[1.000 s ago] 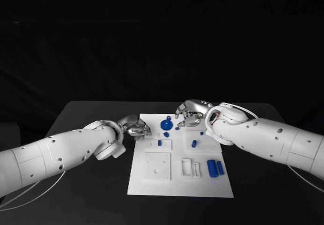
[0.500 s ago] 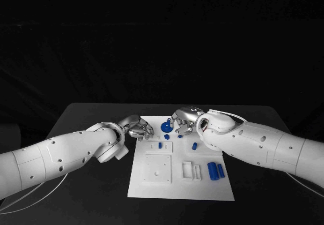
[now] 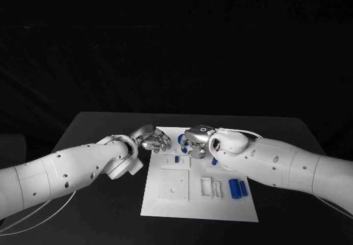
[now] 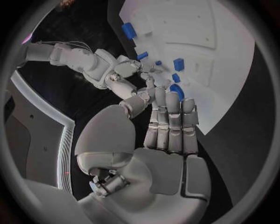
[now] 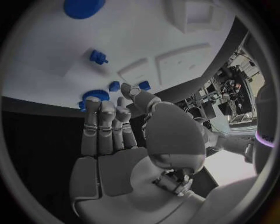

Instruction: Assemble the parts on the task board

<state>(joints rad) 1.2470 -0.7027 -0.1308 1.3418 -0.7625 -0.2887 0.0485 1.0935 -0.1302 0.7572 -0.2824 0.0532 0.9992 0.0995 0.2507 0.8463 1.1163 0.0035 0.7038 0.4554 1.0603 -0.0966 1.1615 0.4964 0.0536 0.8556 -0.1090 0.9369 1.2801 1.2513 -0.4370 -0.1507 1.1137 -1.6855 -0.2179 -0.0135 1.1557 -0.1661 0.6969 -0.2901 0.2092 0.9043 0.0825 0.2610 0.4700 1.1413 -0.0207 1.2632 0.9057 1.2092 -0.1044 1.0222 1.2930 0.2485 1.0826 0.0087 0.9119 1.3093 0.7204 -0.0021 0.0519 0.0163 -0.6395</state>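
The white task board lies mid-table. At its far edge my left hand and right hand hover close together, fingers apart and empty. A round blue part peeks out between them. In the left wrist view my left hand stretches its fingers toward that round part, with small blue parts beyond. In the right wrist view my right hand reaches over the board edge, fingertips just short of the round part. Two blue cylinders lie at the board's right.
A small blue peg stands in a raised white block, and another blue piece sits beside my right forearm. White blocks with slots lie mid-board. A blue disc lies farther along the board. Black table surrounds the board.
My right hand has swung left and down over the board's far edge, now covering much of the round blue part. My left hand has edged slightly right toward it.
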